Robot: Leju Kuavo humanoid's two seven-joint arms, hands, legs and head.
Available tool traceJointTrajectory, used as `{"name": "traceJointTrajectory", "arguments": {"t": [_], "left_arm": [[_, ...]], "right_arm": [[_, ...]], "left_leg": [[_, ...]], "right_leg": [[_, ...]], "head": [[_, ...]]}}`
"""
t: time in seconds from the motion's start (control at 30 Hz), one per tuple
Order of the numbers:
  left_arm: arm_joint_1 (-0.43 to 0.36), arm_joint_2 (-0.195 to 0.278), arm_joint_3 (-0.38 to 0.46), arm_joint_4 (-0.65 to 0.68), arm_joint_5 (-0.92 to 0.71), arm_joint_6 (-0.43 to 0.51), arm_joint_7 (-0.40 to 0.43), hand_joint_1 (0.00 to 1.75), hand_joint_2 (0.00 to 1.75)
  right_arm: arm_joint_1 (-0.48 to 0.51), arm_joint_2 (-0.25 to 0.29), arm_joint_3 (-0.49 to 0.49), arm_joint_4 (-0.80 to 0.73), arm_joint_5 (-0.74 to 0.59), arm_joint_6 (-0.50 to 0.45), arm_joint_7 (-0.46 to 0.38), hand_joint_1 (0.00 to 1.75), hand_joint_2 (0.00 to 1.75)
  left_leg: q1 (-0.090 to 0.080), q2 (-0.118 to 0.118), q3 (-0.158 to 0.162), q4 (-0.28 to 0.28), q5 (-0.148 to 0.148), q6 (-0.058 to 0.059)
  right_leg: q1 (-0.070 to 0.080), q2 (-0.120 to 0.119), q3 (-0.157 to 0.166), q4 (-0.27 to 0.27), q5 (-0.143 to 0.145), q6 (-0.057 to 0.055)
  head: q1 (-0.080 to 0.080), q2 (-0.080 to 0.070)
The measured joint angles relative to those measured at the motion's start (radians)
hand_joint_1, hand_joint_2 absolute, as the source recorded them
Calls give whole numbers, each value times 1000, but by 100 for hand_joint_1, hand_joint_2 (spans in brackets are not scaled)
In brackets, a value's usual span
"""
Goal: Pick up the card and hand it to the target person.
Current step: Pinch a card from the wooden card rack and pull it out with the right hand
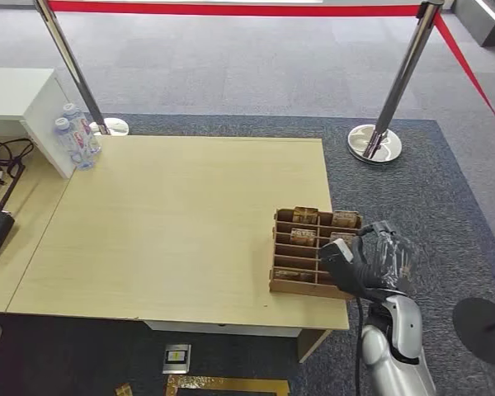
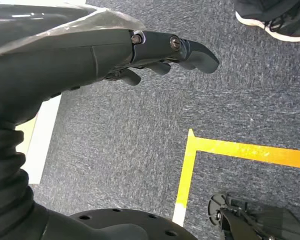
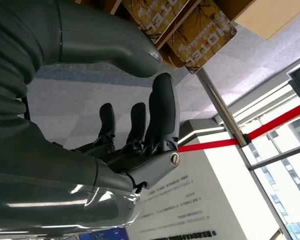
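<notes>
Head view: you see the right robot hand [image 1: 363, 262] at the tabletop's [image 1: 170, 223] near right corner, its fingers over the right side of a brown card rack [image 1: 294, 285].
Card rack: it sits on the tabletop's near right corner, slotted in two columns.
Card: several brown cards [image 1: 304, 216] stand in the slots, some toward the rack's far edge; in the right wrist view one patterned card [image 3: 201, 32] lies just beyond the thumb [image 3: 110, 47].
Right robot hand: fingers [image 3: 163, 110] curled partway, apart from the thumb, nothing visibly held.
Left robot hand [image 2: 156, 55]: you see it in the left wrist view above the carpet, fingers loosely extended, empty.
Floor: yellow tape line [image 2: 231, 149] on the carpet; a person's shoe [image 2: 276, 20] nearby.
Far left corner: water bottles [image 1: 76, 136].
</notes>
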Motion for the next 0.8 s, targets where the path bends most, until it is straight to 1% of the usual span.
{"name": "traceJointTrajectory", "arguments": {"t": [0.8], "left_arm": [[0,0,0,0,0,0,0,0,175]], "right_arm": [[-3,0,0,4,-4,0,-2,82,175]], "left_leg": [[0,0,0,0,0,0]], "right_leg": [[0,0,0,0,0,0]], "head": [[0,0]]}}
